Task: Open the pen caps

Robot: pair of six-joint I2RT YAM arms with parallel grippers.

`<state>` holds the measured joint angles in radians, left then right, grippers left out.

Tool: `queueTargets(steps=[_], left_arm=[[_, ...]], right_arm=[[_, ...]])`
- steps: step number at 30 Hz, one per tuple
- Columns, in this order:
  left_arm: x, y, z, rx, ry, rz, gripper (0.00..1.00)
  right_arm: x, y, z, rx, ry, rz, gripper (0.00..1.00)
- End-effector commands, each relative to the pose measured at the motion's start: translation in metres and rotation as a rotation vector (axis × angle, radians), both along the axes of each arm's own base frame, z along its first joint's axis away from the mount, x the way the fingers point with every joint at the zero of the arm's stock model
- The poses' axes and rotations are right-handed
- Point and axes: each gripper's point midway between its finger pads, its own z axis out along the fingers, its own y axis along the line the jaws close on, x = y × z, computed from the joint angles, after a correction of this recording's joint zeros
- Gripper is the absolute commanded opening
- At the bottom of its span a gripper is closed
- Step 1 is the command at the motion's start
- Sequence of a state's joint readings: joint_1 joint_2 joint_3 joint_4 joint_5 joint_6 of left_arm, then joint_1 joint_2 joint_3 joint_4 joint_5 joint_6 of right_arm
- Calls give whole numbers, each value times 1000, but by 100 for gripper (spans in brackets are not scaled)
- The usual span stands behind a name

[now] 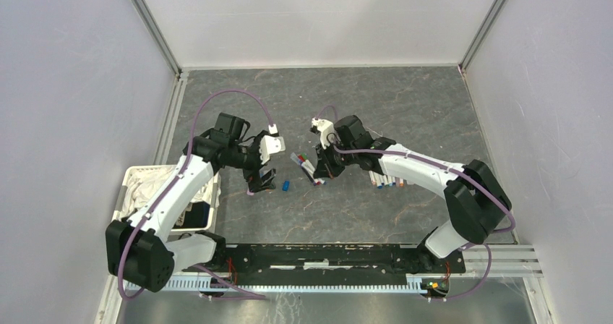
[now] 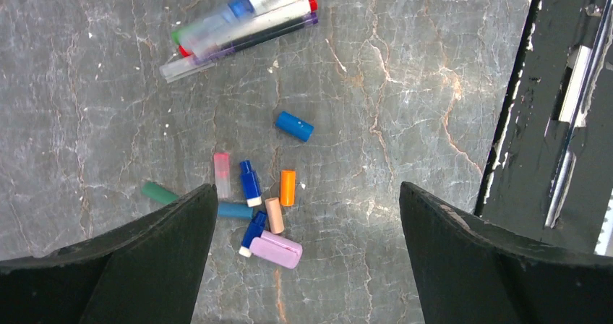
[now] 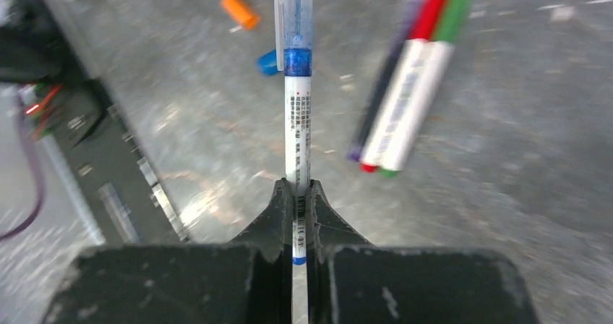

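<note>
My right gripper point(image 3: 297, 188) is shut on a white pen point(image 3: 297, 121) with a blue collar and a clear cap, holding it by the barrel end. Beside it lie pens with red and green caps point(image 3: 408, 100). My left gripper point(image 2: 307, 190) is open and empty, hovering over loose pen caps on the table: a blue cap point(image 2: 294, 126), an orange one point(image 2: 288, 187), a lilac one point(image 2: 276, 249), a green one point(image 2: 159, 192) and several others. In the top view the left gripper point(image 1: 264, 173) and right gripper point(image 1: 318, 171) face each other across the blue cap point(image 1: 285, 185).
A row of more pens point(image 1: 387, 181) lies under the right forearm. A white basket point(image 1: 134, 173) holding cloth stands at the left edge. The black mounting rail point(image 1: 325, 255) runs along the near edge, and it also shows in the left wrist view point(image 2: 535, 121).
</note>
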<state>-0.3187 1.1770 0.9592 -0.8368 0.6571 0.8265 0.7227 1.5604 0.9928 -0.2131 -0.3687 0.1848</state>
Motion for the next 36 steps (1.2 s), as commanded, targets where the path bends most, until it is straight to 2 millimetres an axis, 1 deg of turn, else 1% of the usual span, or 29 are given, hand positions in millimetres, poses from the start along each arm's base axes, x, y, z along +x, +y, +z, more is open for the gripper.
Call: queueTargets(steps=[1, 3, 5, 8, 10, 15, 18, 19, 20, 22, 26, 29, 30, 31, 32, 33, 34, 36], left_arm=[[-4, -11, 6, -12, -98, -131, 100], [-11, -16, 7, -18, -93, -181, 100], [-18, -21, 7, -25, -83, -226, 99], [-32, -25, 1, -12, -60, -300, 94], [-38, -28, -4, -4, -52, -326, 88], [-45, -29, -9, 11, -38, -368, 72], [-51, -31, -13, 20, -20, -396, 60], [-53, -31, -15, 24, -12, -406, 58], [-54, -32, -18, 29, -5, -412, 56], [-57, -31, -23, 44, 1, -426, 55], [-53, -31, -28, 61, -8, -423, 53], [-52, -31, -29, 67, -5, -425, 44], [-52, -32, -29, 70, -5, -427, 37], [-52, -32, -30, 73, -6, -428, 27], [-52, -31, -30, 77, -10, -428, 17], [-52, -31, -29, 78, -10, -428, 8], [-52, -32, -29, 78, -12, -428, 5], [-52, -32, -28, 78, -14, -428, 4]], right_arm=[[-51, 23, 31, 182, 140, 260, 0], [-67, 28, 36, 231, 203, 329, 0], [-75, 31, 35, 247, 244, 361, 0], [-85, 36, 36, 283, 302, 405, 0], [-90, 40, 34, 289, 336, 425, 0], [-92, 48, 32, 287, 363, 448, 0], [-89, 52, 35, 293, 363, 452, 0], [-88, 54, 36, 296, 363, 453, 0], [-88, 55, 37, 298, 360, 456, 0], [-88, 55, 39, 302, 358, 462, 0], [-89, 56, 39, 300, 360, 468, 0], [-90, 56, 38, 296, 360, 475, 0], [-90, 56, 38, 297, 357, 477, 0], [-90, 56, 39, 297, 356, 477, 0], [-90, 56, 38, 298, 357, 475, 2], [-92, 57, 38, 304, 360, 476, 10], [-91, 59, 38, 312, 366, 470, 17], [-92, 64, 38, 332, 374, 463, 29]])
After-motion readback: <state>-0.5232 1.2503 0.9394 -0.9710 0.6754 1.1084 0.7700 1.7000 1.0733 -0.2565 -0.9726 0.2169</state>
